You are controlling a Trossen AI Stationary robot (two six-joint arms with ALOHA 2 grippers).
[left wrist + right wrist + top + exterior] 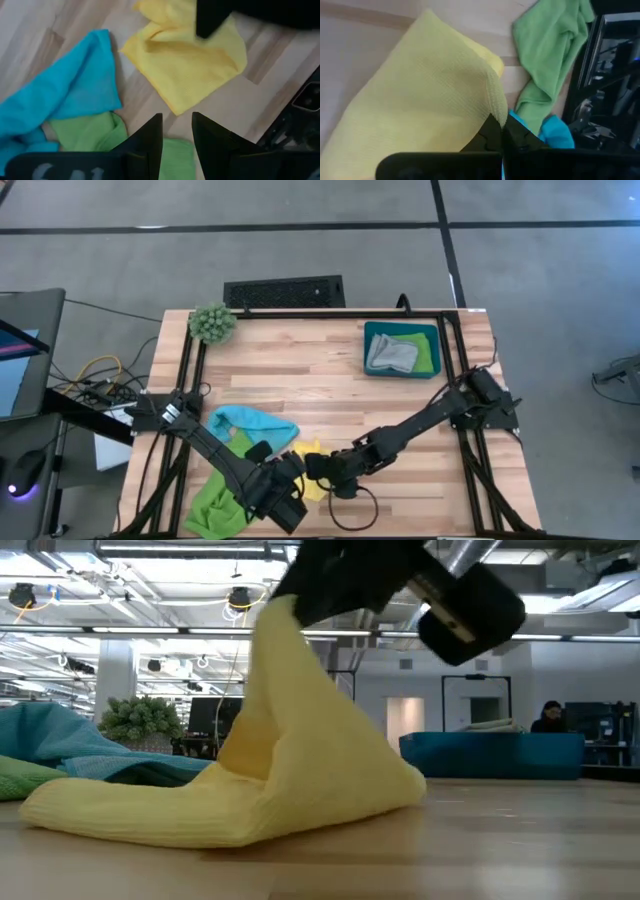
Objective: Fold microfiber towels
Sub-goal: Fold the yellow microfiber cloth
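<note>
A yellow towel (290, 760) lies near the table's front edge, one part raised into a tent shape. It also shows in the high view (312, 480). My right gripper (320, 467) is shut on its raised part. My left gripper (177, 135) is open and empty, hovering just left of the yellow towel, above bare table and the edge of a lime green towel (92, 132). A light blue towel (255, 423) lies crumpled on the table behind the green one (212, 508). My right gripper pinches the yellow towel's raised part (490, 107) between its two shut fingers, coming from above and pointing down. Whether it has an edge or a fold, one layer or several, I cannot tell. The towel hangs slack below the fingers, and its lower part (180, 815) lies on the table.
A teal bin (402, 348) at the back right holds a grey and a green towel. A fuzzy green plant ball (212, 323) stands at the back left corner. Bare wood lies between the bin and the towels.
</note>
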